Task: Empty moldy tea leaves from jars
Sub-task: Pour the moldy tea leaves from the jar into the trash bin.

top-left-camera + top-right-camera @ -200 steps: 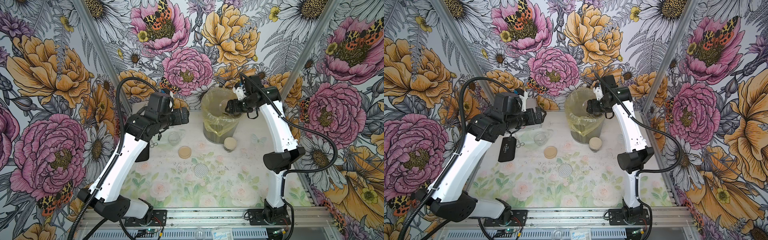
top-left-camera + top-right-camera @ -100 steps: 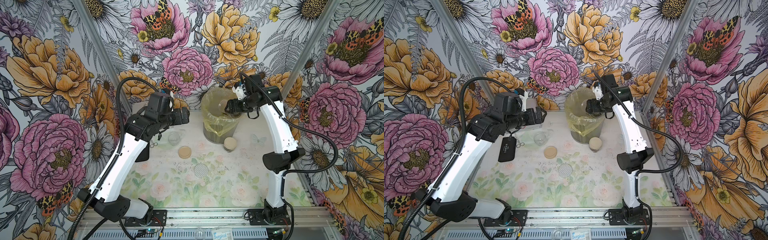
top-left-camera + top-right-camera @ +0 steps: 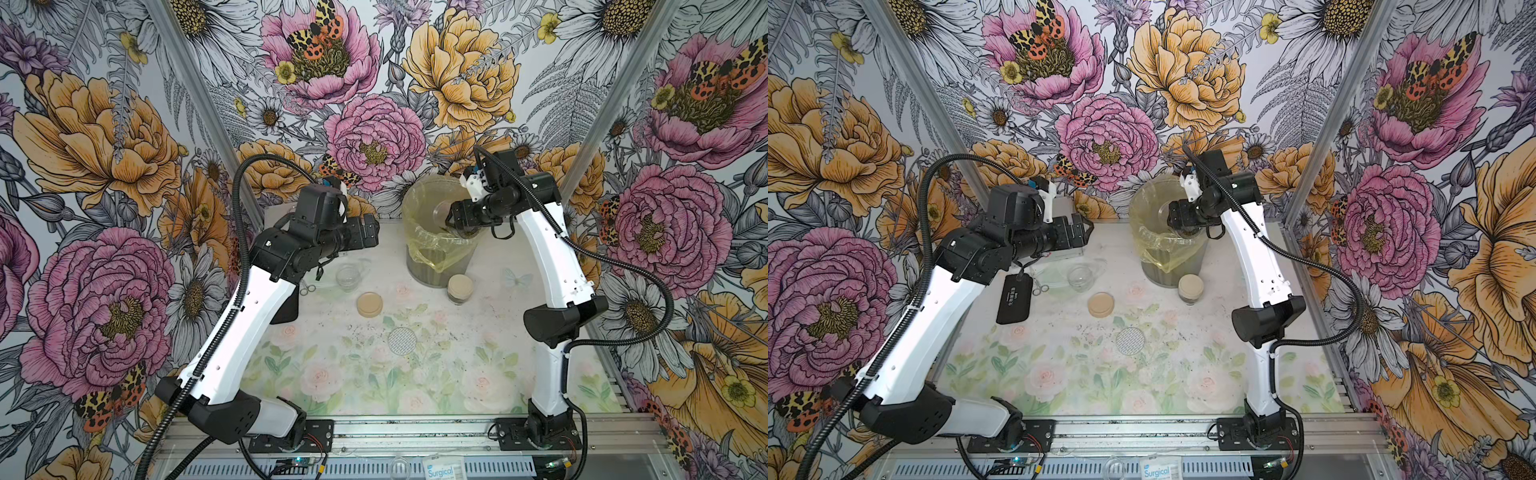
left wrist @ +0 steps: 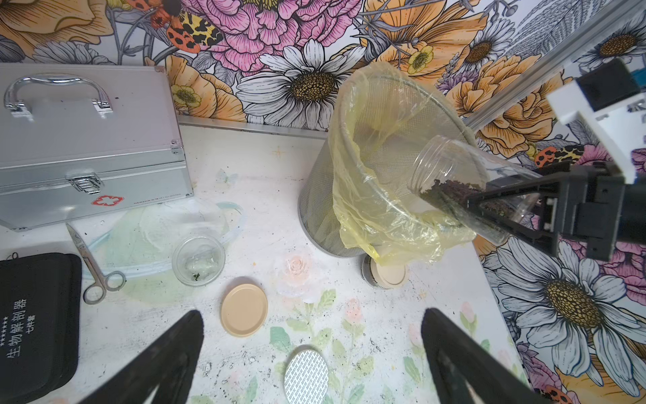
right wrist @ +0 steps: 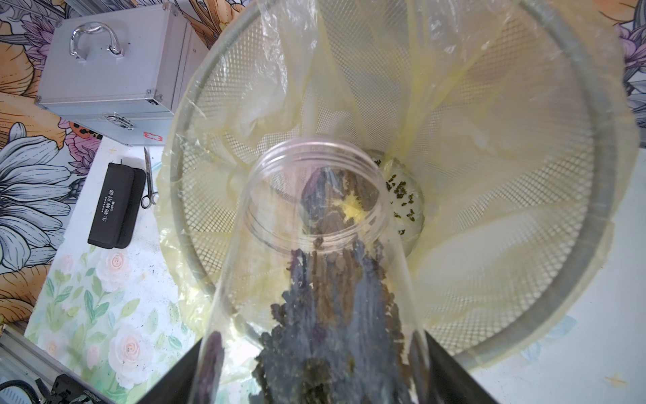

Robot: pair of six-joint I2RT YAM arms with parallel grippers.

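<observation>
One tan lid (image 4: 244, 310), dotted lid (image 4: 306, 371), scissors (image 4: 91, 260) beside black pouch (image 4: 35, 314), silver case (image 4: 87, 140)

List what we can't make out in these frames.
- Dark tea leaves in the tilted clear cylindrical jar: motion-blurred in the right wrist view; amount left unclear.
- Floor of the yellow-bagged mesh bin: mostly hidden behind that jar there.
- Small tan-lidded jar: lid hides fill level in both top views.
- White "Surgical" packet: cut off by bottom edge in both top views.

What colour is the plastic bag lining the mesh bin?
Pale, see-through yellow; the plastic bag shows best in the right wrist view.
</observation>
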